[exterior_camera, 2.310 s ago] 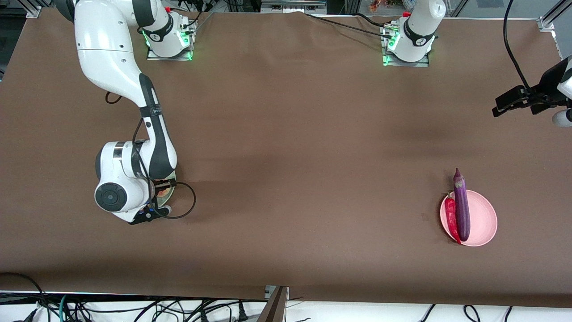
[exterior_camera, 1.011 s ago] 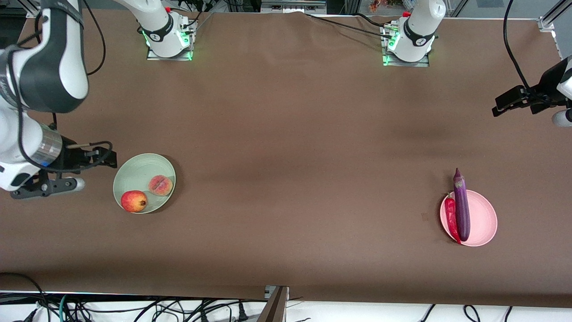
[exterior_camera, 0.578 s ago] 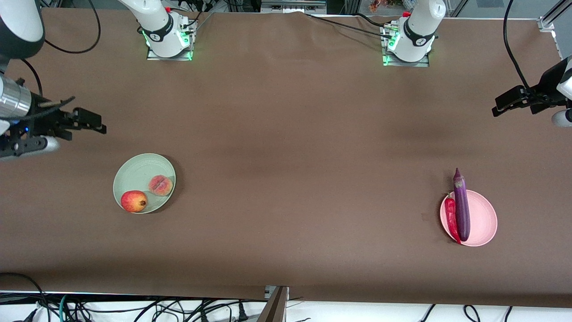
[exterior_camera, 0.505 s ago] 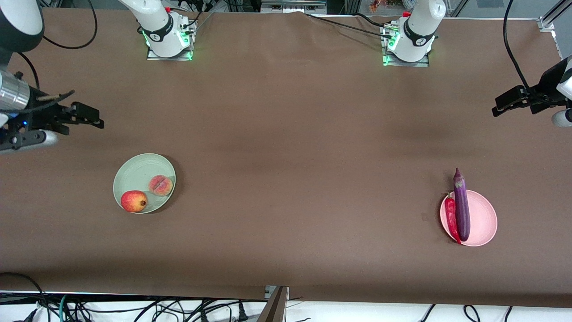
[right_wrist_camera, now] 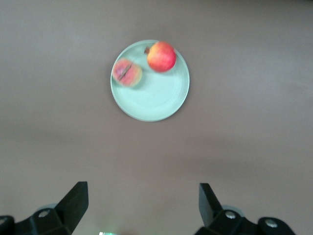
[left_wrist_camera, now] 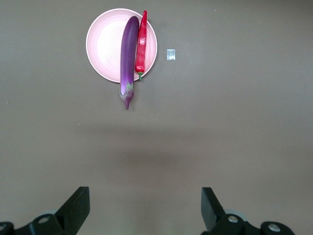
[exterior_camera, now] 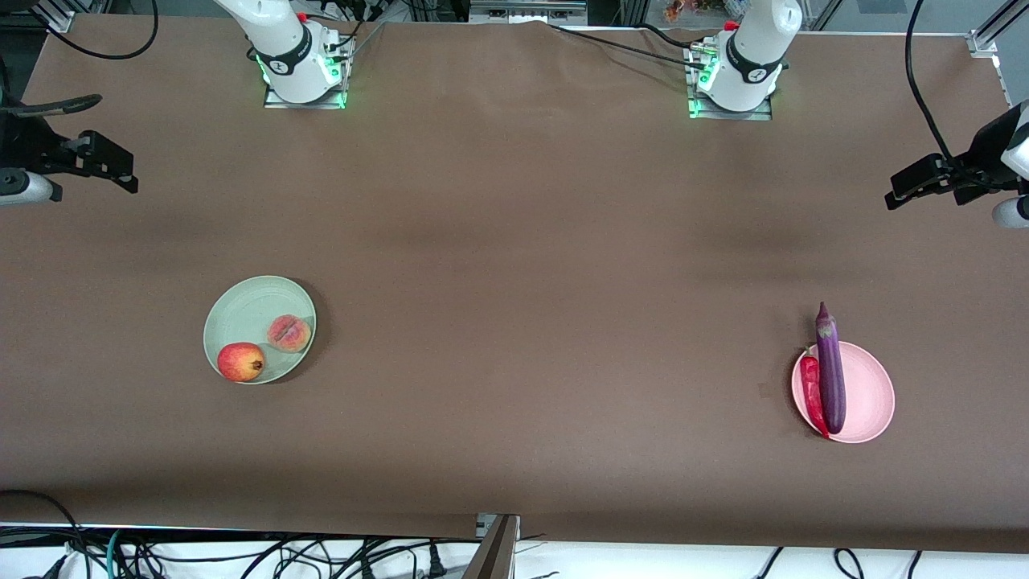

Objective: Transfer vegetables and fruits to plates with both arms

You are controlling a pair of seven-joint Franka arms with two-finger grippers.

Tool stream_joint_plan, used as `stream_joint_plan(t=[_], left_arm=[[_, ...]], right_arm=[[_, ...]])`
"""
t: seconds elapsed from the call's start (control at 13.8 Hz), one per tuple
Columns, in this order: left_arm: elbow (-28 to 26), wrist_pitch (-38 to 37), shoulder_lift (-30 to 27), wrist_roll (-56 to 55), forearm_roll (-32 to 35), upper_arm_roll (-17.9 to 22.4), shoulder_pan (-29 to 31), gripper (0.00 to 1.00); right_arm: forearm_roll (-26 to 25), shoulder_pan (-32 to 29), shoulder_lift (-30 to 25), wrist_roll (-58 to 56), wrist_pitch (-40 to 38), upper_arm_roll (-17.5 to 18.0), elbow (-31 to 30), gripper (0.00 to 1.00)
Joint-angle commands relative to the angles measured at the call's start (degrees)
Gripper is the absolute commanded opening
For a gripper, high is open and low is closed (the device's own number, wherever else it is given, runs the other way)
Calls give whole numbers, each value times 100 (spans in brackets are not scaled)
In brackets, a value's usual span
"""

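A pale green plate (exterior_camera: 241, 310) toward the right arm's end of the table holds a red-yellow pomegranate-like fruit (exterior_camera: 240, 362) and a peach (exterior_camera: 289, 333). A pink plate (exterior_camera: 868, 394) toward the left arm's end carries a purple eggplant (exterior_camera: 830, 374), its cap over the rim, and a red chili (exterior_camera: 813, 394) beside it. My right gripper (exterior_camera: 119, 167) hangs open and empty over bare cloth at its table end. My left gripper (exterior_camera: 904, 186) waits open and empty at the other end. The right wrist view shows the green plate (right_wrist_camera: 156, 98); the left wrist view shows the pink plate (left_wrist_camera: 105, 44).
A small silvery tag (left_wrist_camera: 170, 55) lies on the brown cloth beside the pink plate. The two arm bases (exterior_camera: 304, 72) (exterior_camera: 735, 76) stand at the table's farthest edge from the front camera. Cables (exterior_camera: 241, 555) and a metal bracket (exterior_camera: 498, 547) line the nearest edge.
My right arm rose off the green plate, uncovering both fruits on it, and drew back to its end of the table. The left arm stayed still.
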Motion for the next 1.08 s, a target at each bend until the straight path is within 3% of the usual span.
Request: stream_joint_plan(t=[0.0,0.29,1.01], left_arm=[[-80,39,-70,70,-21,4,-6,100],[-80,47,-69,70,-21,13,2,100],[-80,39,-69,70,-21,13,2,100]], right_arm=[[-100,-127,-60,327,-186,209,-152,100],[-91,-109,291,249,-178,174,243,100],[-100,-74,301,310,-151,200,244,100]])
